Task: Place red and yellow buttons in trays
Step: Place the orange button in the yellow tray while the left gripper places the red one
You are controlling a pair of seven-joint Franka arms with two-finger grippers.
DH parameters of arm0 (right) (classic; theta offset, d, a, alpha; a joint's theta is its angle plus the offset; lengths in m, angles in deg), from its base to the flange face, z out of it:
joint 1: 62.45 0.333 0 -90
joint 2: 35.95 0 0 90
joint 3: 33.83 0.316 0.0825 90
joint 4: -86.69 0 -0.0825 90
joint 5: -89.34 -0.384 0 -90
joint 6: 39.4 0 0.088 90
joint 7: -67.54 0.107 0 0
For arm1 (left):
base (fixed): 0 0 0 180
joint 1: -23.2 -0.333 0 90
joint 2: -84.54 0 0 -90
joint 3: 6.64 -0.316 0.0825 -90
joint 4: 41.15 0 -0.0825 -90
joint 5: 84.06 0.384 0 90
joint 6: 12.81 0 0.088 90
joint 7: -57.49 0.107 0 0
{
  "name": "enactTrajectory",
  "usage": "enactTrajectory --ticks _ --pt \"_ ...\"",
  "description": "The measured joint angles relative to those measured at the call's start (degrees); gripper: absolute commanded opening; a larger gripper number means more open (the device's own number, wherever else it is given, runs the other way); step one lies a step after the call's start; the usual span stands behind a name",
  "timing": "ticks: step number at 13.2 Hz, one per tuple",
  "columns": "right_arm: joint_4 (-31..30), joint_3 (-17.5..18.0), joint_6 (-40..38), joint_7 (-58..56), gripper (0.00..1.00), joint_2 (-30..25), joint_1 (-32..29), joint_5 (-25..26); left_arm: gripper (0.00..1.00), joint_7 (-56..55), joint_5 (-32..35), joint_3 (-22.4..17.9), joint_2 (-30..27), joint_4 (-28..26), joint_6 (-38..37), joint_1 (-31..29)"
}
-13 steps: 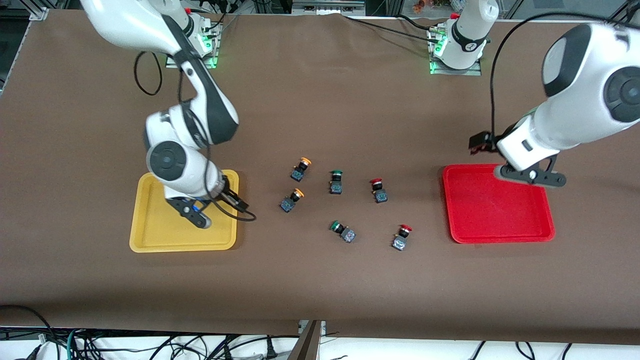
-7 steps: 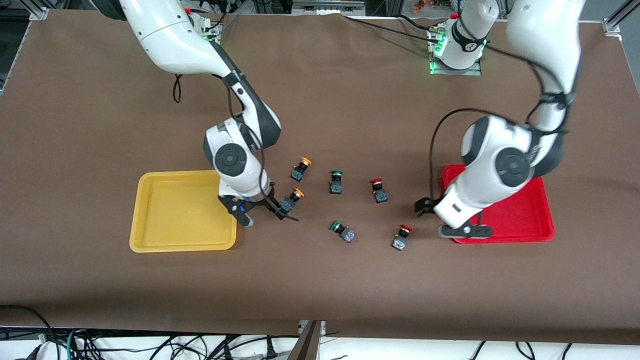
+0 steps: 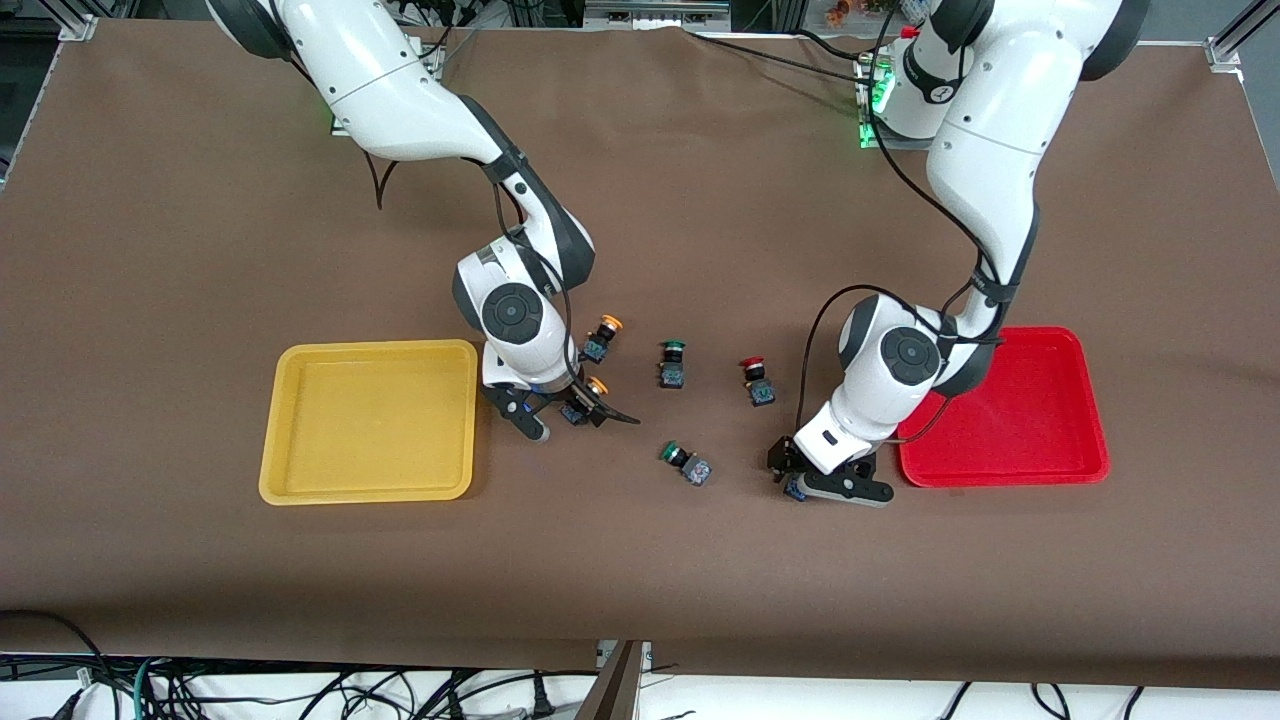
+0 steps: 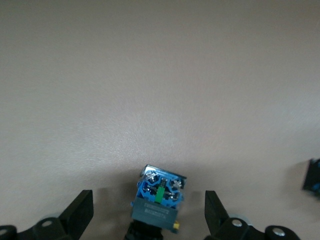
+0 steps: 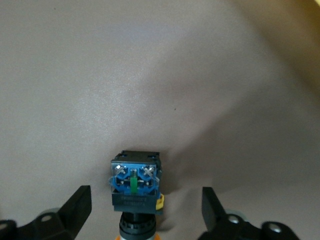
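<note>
Two yellow-capped buttons lie near the yellow tray (image 3: 300, 492): one (image 3: 603, 334) free, the other (image 3: 594, 388) between the open fingers of my right gripper (image 3: 568, 413). In the right wrist view this button (image 5: 135, 186) shows its blue base and orange cap, with my right gripper (image 5: 145, 206) straddling it without touching. One red-capped button (image 3: 755, 379) lies free. The other red button (image 3: 795, 489) is mostly hidden under my left gripper (image 3: 818, 482), beside the red tray (image 3: 1000, 478). In the left wrist view its blue base (image 4: 160, 192) sits between the open fingers of my left gripper (image 4: 148, 211).
Two green-capped switches lie mid-table, one (image 3: 672, 362) between the free yellow and red buttons, one (image 3: 685, 463) nearer the camera. Another switch's base (image 4: 312, 182) shows at the edge of the left wrist view. Both trays hold nothing.
Both arms have swung in from over their trays and come down: the right gripper onto the nearer yellow button, the left gripper onto the nearer red button. No button has moved.
</note>
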Motion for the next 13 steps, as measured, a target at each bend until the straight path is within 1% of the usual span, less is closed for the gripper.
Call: enactTrajectory --ticks 1,2,4,5,6,7,8,10,11,12,13 --pt "0.06 -0.01 0.40 -0.01 0.00 0.13 0.00 0.02 0.00 1.73 0.02 -0.03 0.53 0.01 0.32 0.00" --pt "0.11 -0.02 0.52 -0.09 0.00 0.15 0.00 0.19 0.00 2.78 0.11 -0.18 0.52 0.07 0.48 -0.02" --pt "0.68 -0.28 0.47 -0.83 0.00 0.13 0.00 2.22 0.00 3.85 0.22 -0.29 0.41 0.40 0.47 -0.19" --pt "1.27 -0.70 -0.29 -1.92 0.00 -0.04 -0.09 3.24 0.00 4.60 0.25 -0.32 0.12 0.57 0.03 -0.32" --pt "1.96 -1.46 -3.31 -5.31 0.00 -0.71 -0.62 3.37 0.00 5.82 0.25 -0.41 -0.47 0.94 -1.96 -0.59" --pt "2.55 -2.02 -7.64 -10.60 0.00 -2.02 -2.14 3.37 0.00 7.43 0.25 -0.53 -1.66 1.53 -6.03 -1.32" --pt "2.96 -2.28 -12.51 -17.31 0.00 -3.84 -4.64 3.37 0.00 9.66 0.26 -0.68 -3.57 2.24 -11.99 -2.59" --pt "3.02 -2.46 -21.57 -32.02 0.00 -7.53 -11.01 3.35 0.00 16.78 0.32 -1.39 -9.36 3.34 -27.94 -6.48" --pt "2.84 -2.71 -24.91 -38.59 0.00 -8.62 -13.80 3.39 0.00 21.81 0.57 -1.82 -12.11 3.35 -34.83 -9.05" --pt "2.35 -3.79 -26.65 -44.25 0.00 -8.99 -15.79 3.41 0.00 27.09 1.49 -2.31 -13.87 3.14 -39.82 -11.86" --pt "1.29 -5.52 -26.80 -49.42 0.00 -8.89 -17.11 3.41 0.00 31.89 2.88 -2.71 -14.52 2.61 -42.39 -14.75"
